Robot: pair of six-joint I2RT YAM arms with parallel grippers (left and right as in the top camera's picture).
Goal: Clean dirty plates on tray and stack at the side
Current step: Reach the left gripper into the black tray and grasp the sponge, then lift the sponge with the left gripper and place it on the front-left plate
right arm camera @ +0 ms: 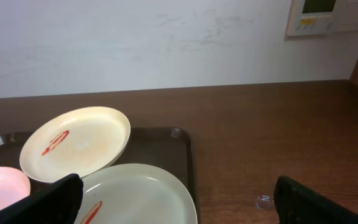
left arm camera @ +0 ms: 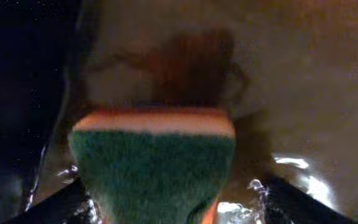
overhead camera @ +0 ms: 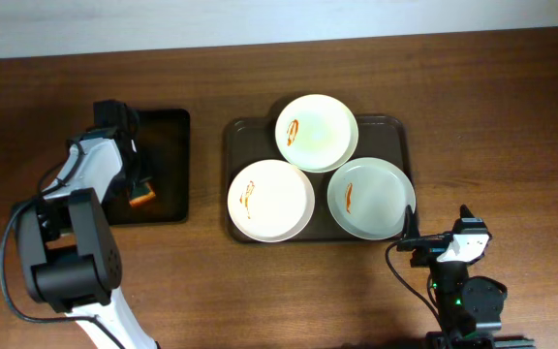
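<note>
Three white plates lie on the dark brown tray (overhead camera: pixel 395 128): a back one (overhead camera: pixel 317 132), a front-left one (overhead camera: pixel 270 200) and a front-right one (overhead camera: pixel 371 198). Each has an orange-red smear. My left gripper (overhead camera: pixel 139 192) is down in the small black tray, with its fingers on either side of a green and orange sponge (left arm camera: pixel 154 162). In the left wrist view the gripper (left arm camera: pixel 173 208) shows a gap between its right finger and the sponge. My right gripper (overhead camera: pixel 408 236) is open and empty by the tray's front-right corner. In the right wrist view it (right arm camera: pixel 179 204) hovers by the front-right plate (right arm camera: pixel 135 193).
The small black tray (overhead camera: pixel 168 131) lies left of the brown tray. The right wrist view shows the back plate (right arm camera: pixel 76 143), the brown tray's rim (right arm camera: pixel 185 155), bare wooden table to the right and a white wall behind.
</note>
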